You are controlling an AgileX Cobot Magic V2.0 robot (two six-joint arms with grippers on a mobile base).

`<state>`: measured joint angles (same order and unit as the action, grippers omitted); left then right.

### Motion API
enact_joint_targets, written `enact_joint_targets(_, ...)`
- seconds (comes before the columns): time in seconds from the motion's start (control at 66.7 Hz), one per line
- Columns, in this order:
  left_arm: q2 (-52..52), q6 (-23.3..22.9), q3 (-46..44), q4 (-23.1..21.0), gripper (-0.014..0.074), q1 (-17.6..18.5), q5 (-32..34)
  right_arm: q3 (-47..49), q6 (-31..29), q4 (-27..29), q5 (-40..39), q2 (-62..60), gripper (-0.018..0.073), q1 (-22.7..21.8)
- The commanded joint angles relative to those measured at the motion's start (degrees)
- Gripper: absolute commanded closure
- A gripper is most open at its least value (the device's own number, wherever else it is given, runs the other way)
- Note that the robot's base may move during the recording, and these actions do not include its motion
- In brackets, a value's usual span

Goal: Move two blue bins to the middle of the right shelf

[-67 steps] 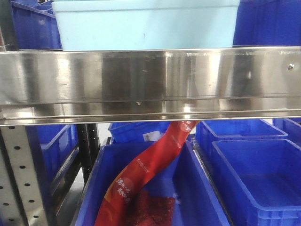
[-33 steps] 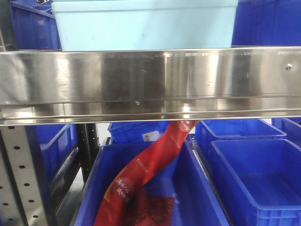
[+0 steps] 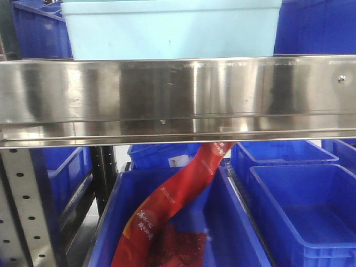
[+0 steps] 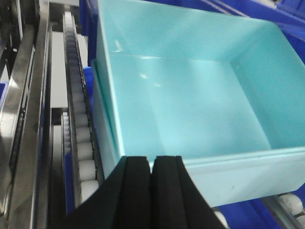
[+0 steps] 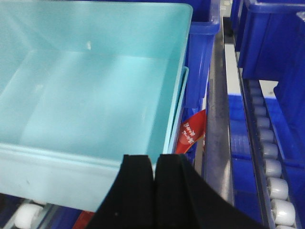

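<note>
Two pale turquoise bins, one nested inside the other (image 3: 172,30), stand on the roller shelf above the steel front rail (image 3: 178,94). They fill the left wrist view (image 4: 190,95) and the right wrist view (image 5: 95,86). My left gripper (image 4: 152,162) is shut with nothing between its fingers. Its tips are at the near wall close to the bins' near left corner. My right gripper (image 5: 154,160) is shut and empty too, at the near wall close to the near right corner. I cannot tell whether the tips touch the wall. Neither gripper shows in the front view.
White rollers (image 4: 81,143) run along the bins' left side, and more rollers (image 5: 274,167) lie to the right. A dark blue bin (image 5: 202,47) stands right behind the turquoise ones. On the level below, dark blue bins (image 3: 300,206) stand, one holding a red bag (image 3: 172,206).
The turquoise bins' right edge has shifted very slightly to the left in the front view. Little else differs.
</note>
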<state>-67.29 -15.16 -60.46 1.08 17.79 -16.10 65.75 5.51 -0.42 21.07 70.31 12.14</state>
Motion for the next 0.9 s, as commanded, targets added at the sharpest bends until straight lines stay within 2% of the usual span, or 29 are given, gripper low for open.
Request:
enact_joint_targets(0.0,3.38,0.15,4.86,-0.27,0.0707,0.28,5.16,-5.47,-0.56,-1.04,-6.65,-2.74,0.0722,-0.08)
enact_joint_targets(0.165,9.98,0.15,12.28,-0.27,0.0707,0.28,6.25,-15.05,-0.56,-1.04,-13.07,-8.57,0.0722,-0.08)
enact_joint_targets(0.24,13.80,0.15,14.60,-0.27,0.0707,0.28,6.66,-16.99,-0.56,-1.04,-12.85,-12.03,0.0722,-0.08)
enact_joint_targets(0.375,20.53,0.15,15.39,-0.27,0.0707,0.28,6.59,-17.30,-0.56,-1.04,-9.84,-18.41,0.0722,-0.08)
enact_joint_targets(0.57,28.46,0.15,15.39,-0.27,0.0707,0.28,8.61,-17.30,-0.56,-1.04,-10.96,-26.47,0.0722,-0.08)
enact_joint_targets(0.884,33.12,0.15,15.39,-0.27,0.0707,0.28,8.61,-17.30,-0.56,-1.04,-11.30,-33.20,0.0722,-0.08)
